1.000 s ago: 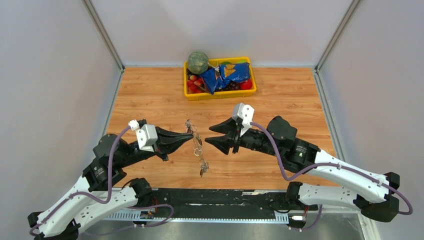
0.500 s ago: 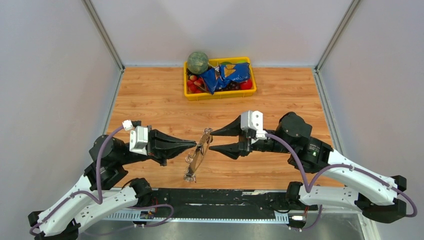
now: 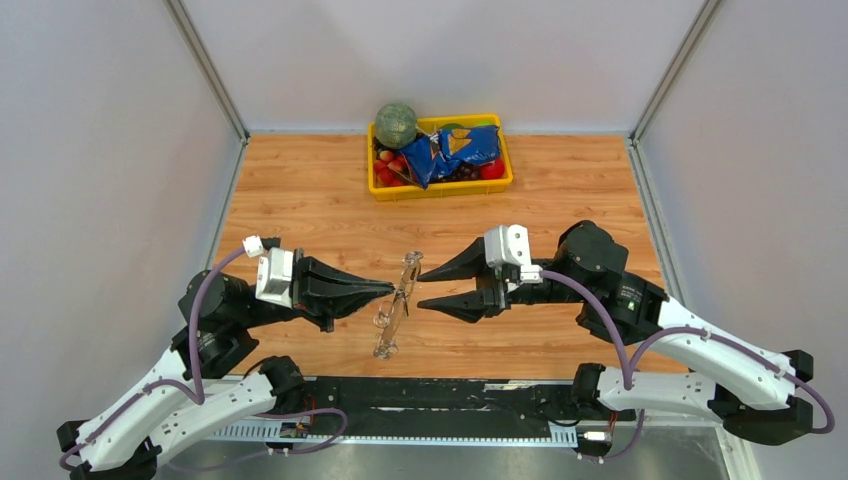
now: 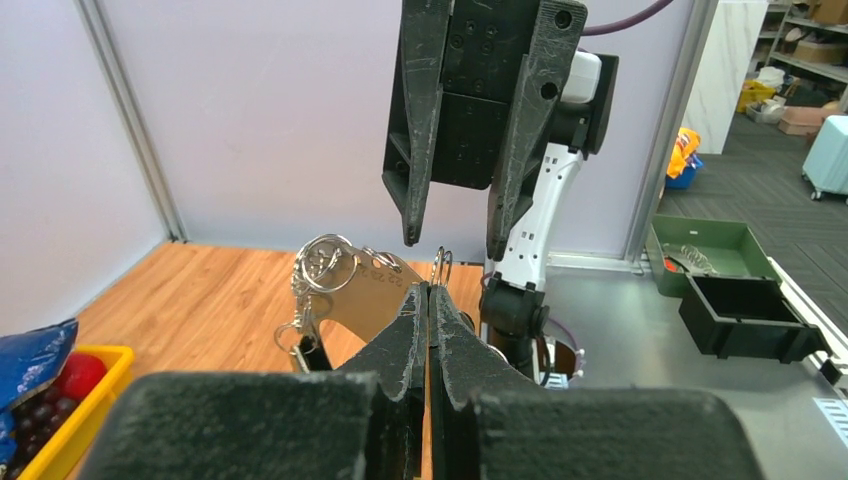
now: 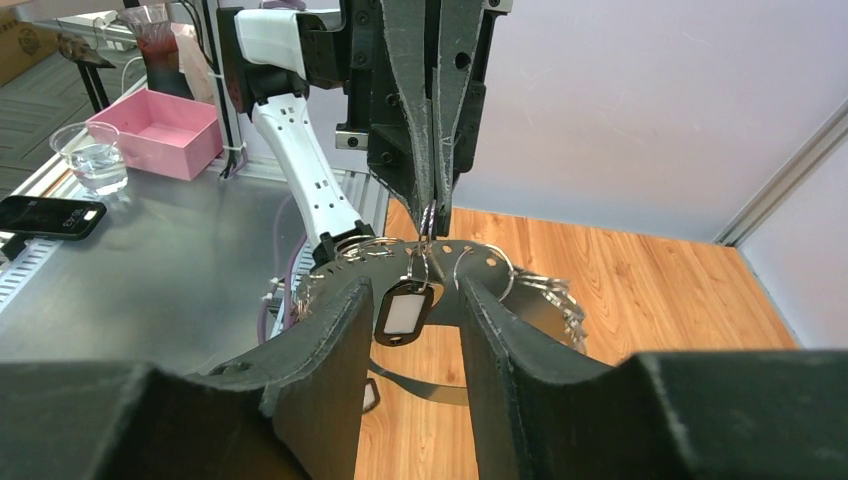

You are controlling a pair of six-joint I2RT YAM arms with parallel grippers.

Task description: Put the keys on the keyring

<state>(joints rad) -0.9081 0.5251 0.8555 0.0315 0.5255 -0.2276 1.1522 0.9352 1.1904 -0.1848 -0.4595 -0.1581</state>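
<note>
While its fingers are pressed flat together, the left gripper (image 3: pixel 388 288) pinches a small ring at the edge of the keyring (image 3: pixel 398 300), and the whole bunch hangs from its tips. In the left wrist view that small ring stands up just above the closed tips. A perforated metal strip with larger loops spreads off to their left.

The right gripper (image 3: pixel 420 289) faces it from the opposite side with its jaws partly open, and holds nothing. Its fingers (image 5: pixel 330 340) both lie to the right of the bunch, just beside it; whether either one touches the metal cannot be told. In the right wrist view a black tag (image 5: pixel 403 312) with a white face dangles from the keyring in the gap between those fingers. More loops and links trail off to the right.

From above, the keyring runs as a slanted line between the two grippers, over the near middle of the wooden table (image 3: pixel 300 200). Whether its lower end rests on the wood cannot be told.

Well apart, at the far edge, sits a yellow tray (image 3: pixel 440 189) holding a melon (image 3: pixel 396 123), a blue bag (image 3: pixel 455 152) and some red fruit.
</note>
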